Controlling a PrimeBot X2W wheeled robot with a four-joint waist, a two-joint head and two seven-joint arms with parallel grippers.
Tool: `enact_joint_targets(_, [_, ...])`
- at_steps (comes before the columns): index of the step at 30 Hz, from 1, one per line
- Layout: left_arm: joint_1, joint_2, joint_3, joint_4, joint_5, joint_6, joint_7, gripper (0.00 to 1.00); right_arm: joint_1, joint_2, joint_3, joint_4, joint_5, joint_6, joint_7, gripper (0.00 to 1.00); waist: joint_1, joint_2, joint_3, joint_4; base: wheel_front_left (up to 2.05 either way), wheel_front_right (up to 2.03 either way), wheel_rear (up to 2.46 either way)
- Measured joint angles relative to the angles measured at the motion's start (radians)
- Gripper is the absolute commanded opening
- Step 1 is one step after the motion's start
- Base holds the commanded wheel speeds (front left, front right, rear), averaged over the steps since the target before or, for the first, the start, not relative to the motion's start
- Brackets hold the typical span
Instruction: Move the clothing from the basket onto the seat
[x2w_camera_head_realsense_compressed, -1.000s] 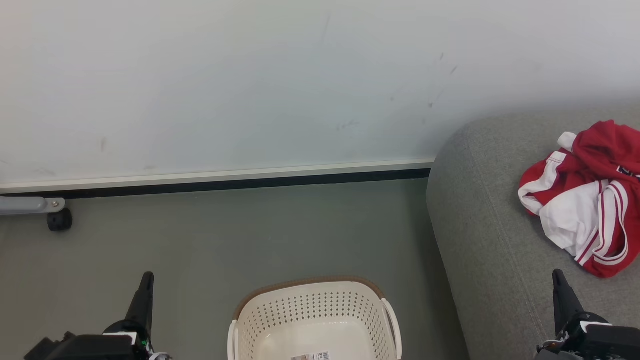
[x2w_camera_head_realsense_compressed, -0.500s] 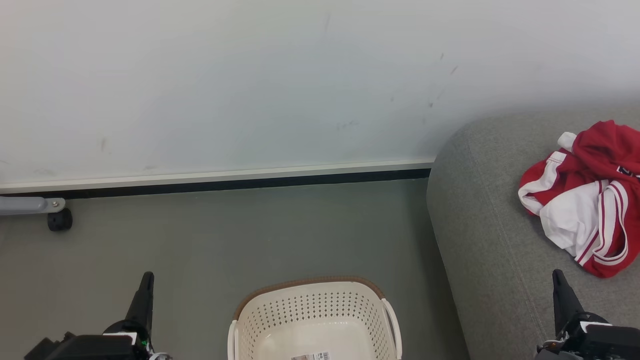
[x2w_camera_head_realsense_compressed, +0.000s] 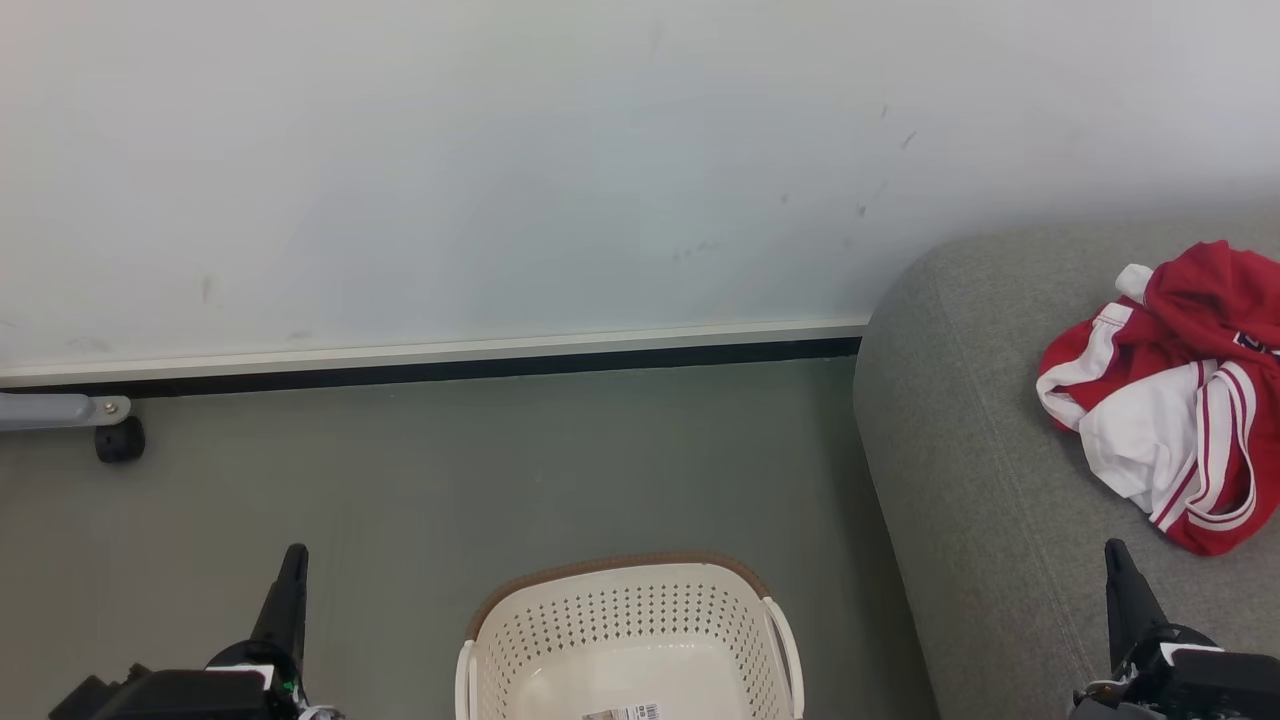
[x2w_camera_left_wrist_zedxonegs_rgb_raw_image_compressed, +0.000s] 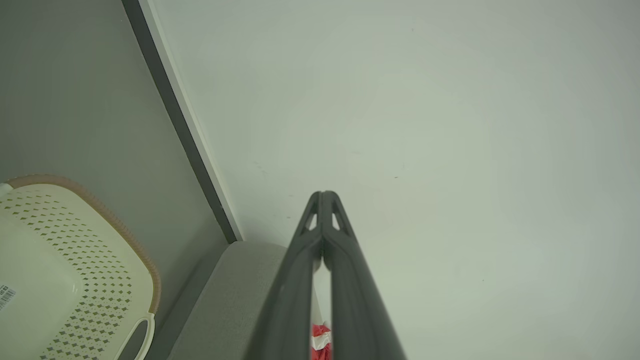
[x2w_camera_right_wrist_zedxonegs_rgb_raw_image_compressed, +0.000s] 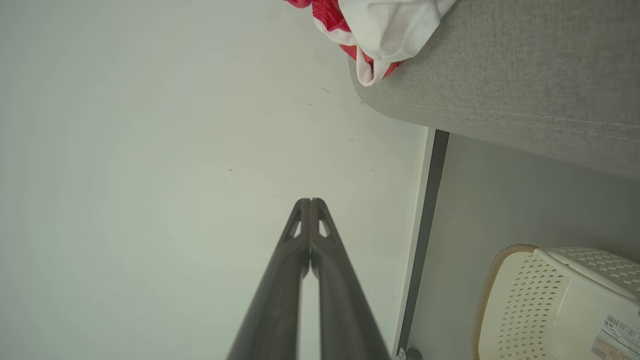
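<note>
Head view is showing red-and-white clothing (x2w_camera_head_realsense_compressed: 1170, 400) lying on grey fabric seat (x2w_camera_head_realsense_compressed: 960, 450), cream perforated basket (x2w_camera_head_realsense_compressed: 620, 610) looking empty, left gripper (x2w_camera_head_realsense_compressed: 294, 552) and right gripper (x2w_camera_head_realsense_compressed: 1115, 548) idling closed, empty: task seemingly finishing, no next grab needed.

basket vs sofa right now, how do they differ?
The basket is cream perforated plastic with a brown rim; the sofa is grey stitched fabric. The basket's visible inside holds just a barcode label; the sofa carries the red-and-white clothing. The basket is far smaller than the sofa. Both stand on the grey floor.
</note>
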Motion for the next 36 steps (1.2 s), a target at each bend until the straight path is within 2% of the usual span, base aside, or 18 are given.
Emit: enact_joint_targets(36, [0.0, 0.0, 0.0, 0.001, 0.0, 0.0, 0.0, 0.0, 0.0, 0.0, 0.0, 0.0, 0.0, 0.0, 0.0, 0.0, 0.0, 0.0, 0.0, 0.0, 0.0, 0.0, 0.0])
